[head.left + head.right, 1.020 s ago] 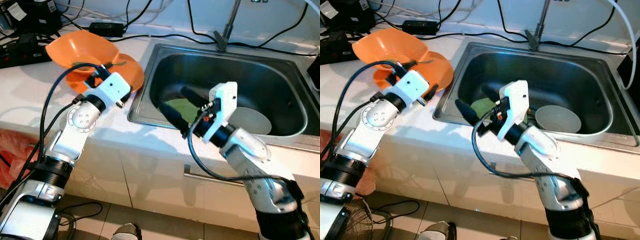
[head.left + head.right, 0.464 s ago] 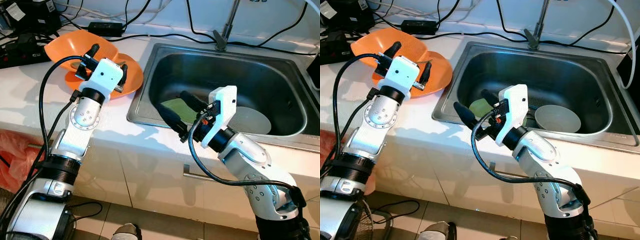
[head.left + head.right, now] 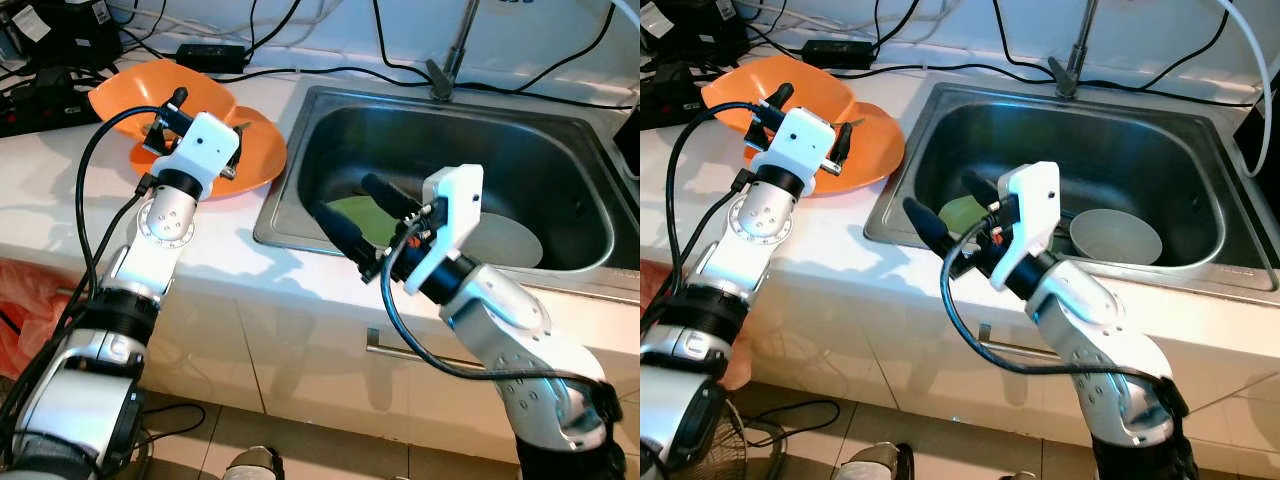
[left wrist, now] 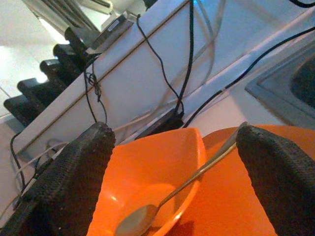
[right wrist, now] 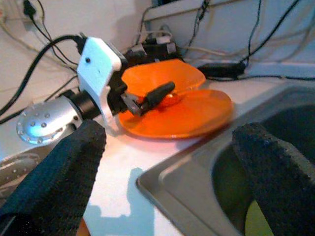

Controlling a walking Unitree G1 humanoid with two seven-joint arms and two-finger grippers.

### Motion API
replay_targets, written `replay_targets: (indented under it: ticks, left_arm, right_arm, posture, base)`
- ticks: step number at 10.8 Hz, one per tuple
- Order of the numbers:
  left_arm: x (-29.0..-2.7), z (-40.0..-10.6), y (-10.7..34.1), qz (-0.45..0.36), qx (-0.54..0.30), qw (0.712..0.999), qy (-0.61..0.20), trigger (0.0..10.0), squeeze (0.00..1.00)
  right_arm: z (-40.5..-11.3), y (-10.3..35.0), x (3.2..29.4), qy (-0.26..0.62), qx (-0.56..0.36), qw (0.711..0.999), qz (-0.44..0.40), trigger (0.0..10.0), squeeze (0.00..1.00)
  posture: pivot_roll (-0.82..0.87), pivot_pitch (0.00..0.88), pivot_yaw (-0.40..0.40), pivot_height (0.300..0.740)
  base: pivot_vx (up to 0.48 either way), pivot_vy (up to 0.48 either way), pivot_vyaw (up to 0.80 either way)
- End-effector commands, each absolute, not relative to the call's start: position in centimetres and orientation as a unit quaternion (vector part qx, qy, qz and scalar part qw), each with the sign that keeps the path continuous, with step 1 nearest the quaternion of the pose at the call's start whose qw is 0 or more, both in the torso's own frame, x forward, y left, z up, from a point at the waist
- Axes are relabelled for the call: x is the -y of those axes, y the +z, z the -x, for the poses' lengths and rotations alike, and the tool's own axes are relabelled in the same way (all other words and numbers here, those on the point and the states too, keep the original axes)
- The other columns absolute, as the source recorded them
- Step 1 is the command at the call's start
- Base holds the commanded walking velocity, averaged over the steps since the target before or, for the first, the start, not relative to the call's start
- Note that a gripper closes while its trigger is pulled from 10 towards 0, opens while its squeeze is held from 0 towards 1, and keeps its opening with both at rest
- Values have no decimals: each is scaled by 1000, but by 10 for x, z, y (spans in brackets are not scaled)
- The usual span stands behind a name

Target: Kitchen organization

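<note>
while the left gripper (image 3: 200,125) hangs spread over the orange dishes, nothing is in either claw.

left claw: fingers wide apart, empty, poised just above the orange bowl (image 4: 147,182) and the orange plate (image 3: 870,150) on the white counter (image 3: 60,200), beside the sink.

right claw: right gripper (image 3: 362,215) likewise spread and empty, held over the near rim of the steel sink (image 3: 560,160).

spoon: a metal spoon (image 4: 187,184) lies in the bowl, its scoop down in the hollow, its handle leaning out over the rim toward the plate.

bowl and plate: the bowl sits on the far edge of the plate, tilted; both look like thin plastic, so probably light, fairly stiff, smooth and apt to skid on the counter if nudged.

where to grip: the bowl's rim seems the best hold, one finger inside and one outside, away from the spoon handle; the spoon is thin and slick and may slide or rattle out if the bowl tips.

in the sink: a green plate (image 3: 355,215) lies flat on the bottom with a pale grey bowl (image 3: 1115,235) near it; if wet, they would be slippery and harder to pinch.
</note>
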State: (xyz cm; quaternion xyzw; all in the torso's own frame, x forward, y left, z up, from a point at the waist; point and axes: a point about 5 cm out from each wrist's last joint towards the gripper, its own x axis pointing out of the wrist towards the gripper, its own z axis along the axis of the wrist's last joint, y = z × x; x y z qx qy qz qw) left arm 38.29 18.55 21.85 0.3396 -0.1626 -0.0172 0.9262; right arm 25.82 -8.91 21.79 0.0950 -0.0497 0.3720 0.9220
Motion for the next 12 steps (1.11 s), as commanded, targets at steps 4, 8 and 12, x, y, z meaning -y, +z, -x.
replay_targets:
  ticks: [4,8,12]
  left_arm:
    - [-171,-391,217,-327,168,930,-28,10000,0]
    - [-174,-369,235,-195,239,951,29,10000,0]
    - [-163,-315,241,-112,280,953,24,10000,0]
  right_arm:
    - [-252,223,98,361,46,927,-87,10000,976]
    - [-260,224,99,359,50,929,-75,10000,902]
    - [-280,231,121,260,97,961,-8,10000,788]
  posture:
    - [50,107,12,740]
    - [86,78,-3,740]
    - [105,31,-21,740]
  base:
    - [0,0,-469]
    - [0,0,0]
    - [0,0,0]
